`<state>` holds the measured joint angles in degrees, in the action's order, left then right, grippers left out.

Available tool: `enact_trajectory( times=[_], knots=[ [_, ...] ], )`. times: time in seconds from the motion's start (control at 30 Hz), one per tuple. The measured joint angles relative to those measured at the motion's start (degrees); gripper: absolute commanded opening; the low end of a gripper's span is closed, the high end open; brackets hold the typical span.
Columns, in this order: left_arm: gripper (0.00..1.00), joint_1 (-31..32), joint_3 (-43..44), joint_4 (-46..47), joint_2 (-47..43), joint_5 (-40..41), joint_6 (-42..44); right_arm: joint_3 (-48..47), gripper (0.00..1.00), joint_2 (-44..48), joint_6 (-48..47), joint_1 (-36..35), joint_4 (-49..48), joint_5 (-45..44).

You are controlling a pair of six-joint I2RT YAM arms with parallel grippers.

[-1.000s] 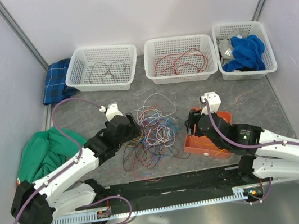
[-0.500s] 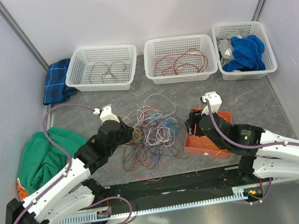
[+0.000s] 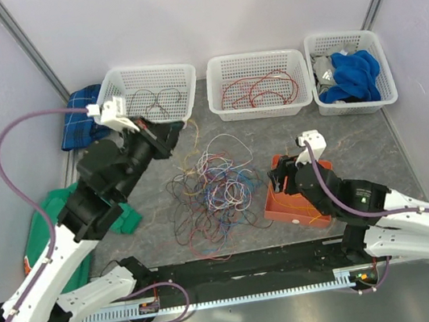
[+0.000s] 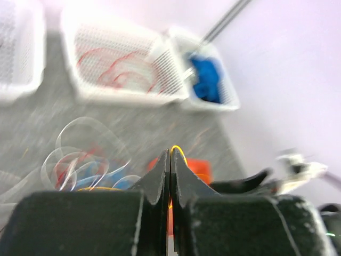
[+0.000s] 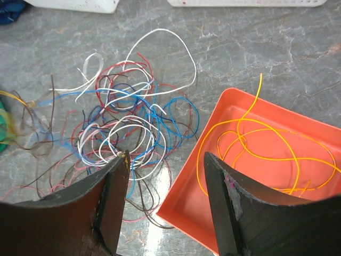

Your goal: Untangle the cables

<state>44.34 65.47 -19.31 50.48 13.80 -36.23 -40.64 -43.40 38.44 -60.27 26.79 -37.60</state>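
The cables (image 3: 211, 190) lie as a loose tangle of white, blue, red, purple and brown wires mid-table, and show in the right wrist view as the same tangle (image 5: 128, 122). My left gripper (image 3: 174, 135) is raised beside the left basket. In its wrist view the left gripper (image 4: 170, 153) is shut on a thin yellow wire (image 4: 180, 151) that loops over the fingertips. My right gripper (image 3: 281, 171) hovers over the near left edge of the orange tray (image 3: 280, 206). There the right gripper (image 5: 166, 157) stands open and holds nothing. Yellow wires (image 5: 256, 144) lie in the tray (image 5: 213, 208).
Three white baskets line the back: the left one (image 3: 123, 122) with dark wires, the middle one (image 3: 223, 110) with red wires, the right one (image 3: 353, 105) with blue and grey cloth. A green cloth (image 3: 64, 217) and a plaid cloth (image 3: 81, 117) lie at the left.
My left gripper closed in the tangle, then rose almost straight up with a yellow wire pinched. The right arm barely moved.
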Motion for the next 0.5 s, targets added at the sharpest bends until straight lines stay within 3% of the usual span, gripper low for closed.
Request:
enact_trajectory(
  times=[0.33,0.5],
  knots=[
    [0.02,2.3,27.8,1.5,15.0,-8.9,6.0,-3.3,0.66,8.5,-2.1,0.0,2.6,-3.2],
    [0.02,4.1,37.3,1.4,21.3,-12.1,8.2,-4.4,0.66,10.1,-4.8,0.0,1.3,-0.1]
  ],
)
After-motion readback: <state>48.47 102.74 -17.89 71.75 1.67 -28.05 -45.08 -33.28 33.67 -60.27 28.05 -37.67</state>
